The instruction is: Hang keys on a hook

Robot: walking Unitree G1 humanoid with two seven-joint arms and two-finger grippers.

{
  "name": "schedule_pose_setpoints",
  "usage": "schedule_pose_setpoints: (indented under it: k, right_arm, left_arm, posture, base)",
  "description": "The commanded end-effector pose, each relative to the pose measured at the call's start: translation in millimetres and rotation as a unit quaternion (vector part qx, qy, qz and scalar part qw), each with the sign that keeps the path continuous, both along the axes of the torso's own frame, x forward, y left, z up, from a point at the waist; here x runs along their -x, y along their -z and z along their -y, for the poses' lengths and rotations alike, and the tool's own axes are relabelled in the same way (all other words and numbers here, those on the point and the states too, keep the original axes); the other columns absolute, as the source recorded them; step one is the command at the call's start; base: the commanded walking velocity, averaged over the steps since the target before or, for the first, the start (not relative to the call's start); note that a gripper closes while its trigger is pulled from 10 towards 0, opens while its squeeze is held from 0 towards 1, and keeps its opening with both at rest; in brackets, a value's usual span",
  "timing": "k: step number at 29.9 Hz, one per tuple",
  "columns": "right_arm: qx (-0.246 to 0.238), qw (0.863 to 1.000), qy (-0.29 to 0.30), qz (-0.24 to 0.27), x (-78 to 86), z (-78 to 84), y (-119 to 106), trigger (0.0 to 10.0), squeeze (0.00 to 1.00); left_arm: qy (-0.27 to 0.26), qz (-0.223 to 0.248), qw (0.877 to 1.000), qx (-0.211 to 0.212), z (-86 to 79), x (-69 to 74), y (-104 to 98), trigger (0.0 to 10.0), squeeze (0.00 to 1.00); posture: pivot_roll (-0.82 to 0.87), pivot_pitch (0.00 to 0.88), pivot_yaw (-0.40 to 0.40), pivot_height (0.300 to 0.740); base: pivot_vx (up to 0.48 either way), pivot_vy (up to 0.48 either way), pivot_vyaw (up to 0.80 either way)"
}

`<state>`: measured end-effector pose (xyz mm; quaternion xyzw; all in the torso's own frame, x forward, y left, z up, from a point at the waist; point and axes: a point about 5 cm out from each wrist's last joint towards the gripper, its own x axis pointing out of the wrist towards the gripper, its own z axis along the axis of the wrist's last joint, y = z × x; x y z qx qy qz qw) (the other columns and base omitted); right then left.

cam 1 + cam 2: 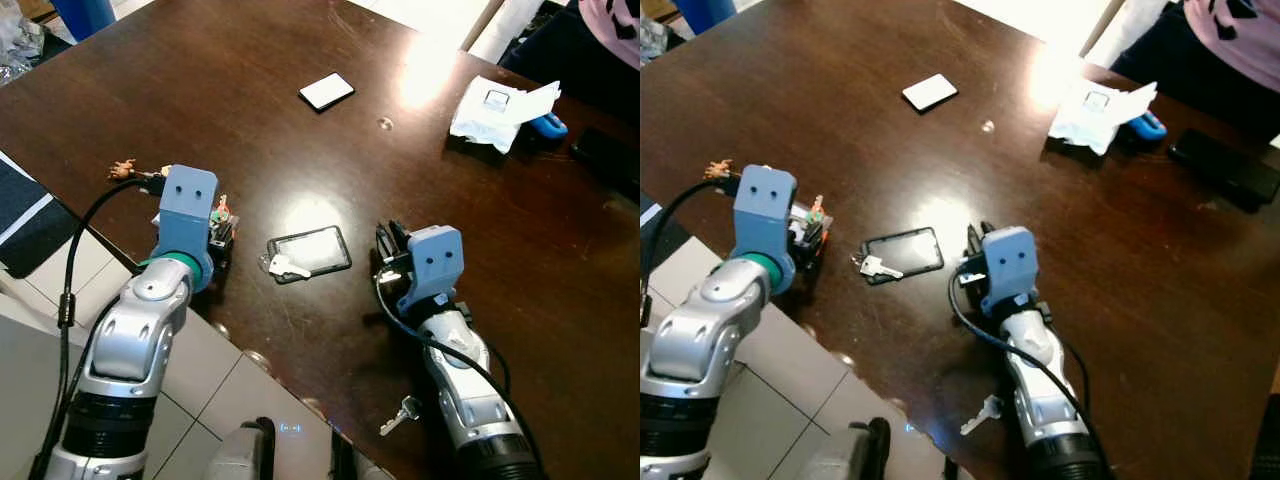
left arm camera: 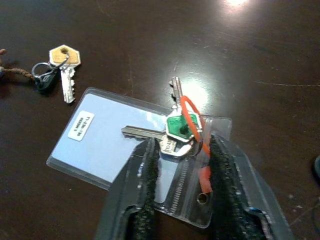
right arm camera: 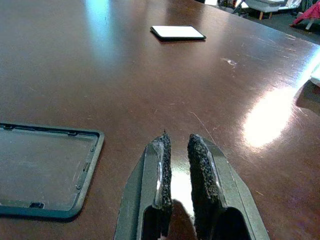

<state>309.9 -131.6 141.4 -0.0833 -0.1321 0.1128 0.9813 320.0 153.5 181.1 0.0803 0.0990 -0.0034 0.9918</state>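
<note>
Dark brown wood carries everything here: near the table's (image 1: pixel 250 130) front edge, toward its left corner, our left gripper (image 2: pixel 180 165) hangs with fingers spread just over a bunch of keys (image 2: pixel 177 127), one green-headed on an orange ring, lying on a clear plastic card sleeve (image 2: pixel 100 145). We judge the pick-up is the step in hand; next the fingers must drop and close on the ring. No hook is in sight. The left wrist view alone reveals a second brass key (image 2: pixel 65 62) beside the sleeve. Our right gripper (image 3: pixel 177 150), fingers nearly together and empty, rests near a black frame (image 3: pixel 45 170); another key (image 1: pixel 400 413) lies by its arm at the front edge.
</note>
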Motion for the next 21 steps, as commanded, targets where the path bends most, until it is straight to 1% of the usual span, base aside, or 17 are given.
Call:
schedule_pose_setpoints:
  k: [1,4,5,6,7,9,11,13,14,15,16,17,19,20,21]
  right_arm:
    - [0.004,1.0,-0.003,-0.013,2.8,-2.1,5.9,10.0,0.0]
    - [0.004,1.0,-0.002,-0.013,3.0,-2.1,6.1,10.0,0.0]
    - [0.004,1.0,-0.001,-0.013,3.1,-2.1,6.1,10.0,0.0]
    - [0.004,1.0,-0.001,-0.013,3.3,-2.0,6.2,10.0,0.0]
    - [0.004,1.0,-0.001,-0.013,3.3,-2.0,6.2,10.0,0.0]
    - [0.004,1.0,-0.001,-0.013,3.5,-1.9,6.3,10.0,0.0]
    - [0.004,1.0,-0.001,-0.013,3.5,-1.9,6.3,10.0,0.0]
    - [0.004,1.0,-0.001,-0.013,3.4,-2.0,6.2,10.0,0.0]
    - [0.004,1.0,-0.001,-0.013,3.4,-2.0,6.2,10.0,0.0]
    - [0.004,1.0,-0.001,-0.013,3.4,-2.1,6.1,10.0,0.0]
    - [0.004,1.0,-0.001,-0.013,3.4,-2.1,6.1,10.0,0.0]
    - [0.004,1.0,-0.001,-0.013,3.3,-2.3,6.0,10.0,0.0]
    - [0.004,1.0,-0.001,-0.013,3.3,-2.3,6.0,10.0,0.0]
    - [0.004,1.0,-0.001,-0.013,3.2,-2.3,6.0,10.0,0.0]
    - [0.004,1.0,-0.001,-0.013,3.2,-2.3,6.0,10.0,0.0]
  left_arm:
    - [-0.008,-0.014,1.0,-0.005,-0.3,3.0,8.5,4.3,0.0]
    - [-0.012,-0.007,1.0,-0.007,2.0,2.4,7.7,3.8,0.0]
    - [-0.013,-0.004,1.0,-0.008,3.3,2.2,7.4,3.3,0.0]
    - [-0.014,-0.003,1.0,-0.008,4.6,2.1,7.4,3.1,0.0]
    - [-0.014,-0.003,1.0,-0.008,4.6,2.1,7.4,3.1,0.0]
    - [-0.018,0.0,1.0,-0.007,6.7,1.8,7.5,2.7,0.0]
    - [-0.018,0.0,1.0,-0.007,6.7,1.8,7.5,2.7,0.0]
    - [-0.018,0.0,1.0,-0.007,8.6,2.2,8.2,2.1,0.0]
    - [-0.018,0.0,1.0,-0.007,8.6,2.2,8.2,2.1,0.0]
    - [-0.018,-0.001,1.0,-0.008,9.5,2.7,9.0,1.6,0.0]
    - [-0.018,-0.001,1.0,-0.008,9.5,2.7,9.0,1.6,0.0]
    - [-0.017,-0.002,1.0,-0.009,10.2,3.3,10.1,1.0,0.0]
    - [-0.017,-0.002,1.0,-0.009,10.2,3.3,10.1,1.0,0.0]
    - [-0.017,-0.002,1.0,-0.01,10.4,3.7,11.1,0.0,0.0]
    - [-0.017,-0.002,1.0,-0.01,10.4,3.7,11.1,0.0,0.0]
  posture:
    - [0.05,0.251,0.098,0.74]
    - [0.05,0.251,0.098,0.74]
    - [0.05,0.253,0.1,0.74]
    - [0.05,0.253,0.1,0.74]
    - [0.05,0.253,0.1,0.74]
    - [0.05,0.253,0.1,0.74]
    - [0.05,0.253,0.1,0.74]
    - [0.05,0.256,0.1,0.74]
    - [0.05,0.256,0.1,0.74]
    - [0.05,0.256,0.1,0.74]
    - [0.05,0.256,0.1,0.74]
    - [0.05,0.257,0.099,0.74]
    - [0.05,0.257,0.099,0.74]
    - [0.05,0.256,0.099,0.74]
    - [0.05,0.256,0.099,0.74]
  base:
    - [0.0,0.0,0.0]
    - [0.0,0.0,0.0]
    - [0.0,0.0,0.0]
    - [0.0,0.0,0.0]
    - [0.0,0.0,0.0]
    - [0.0,0.0,0.0]
    - [0.0,0.0,0.0]
    - [0.0,0.0,0.0]
    - [0.0,0.0,0.0]
    - [0.0,0.0,0.0]
    - [0.0,0.0,0.0]
    - [0.0,0.0,0.0]
    - [0.0,0.0,0.0]
    - [0.0,0.0,0.0]
    - [0.0,0.0,0.0]
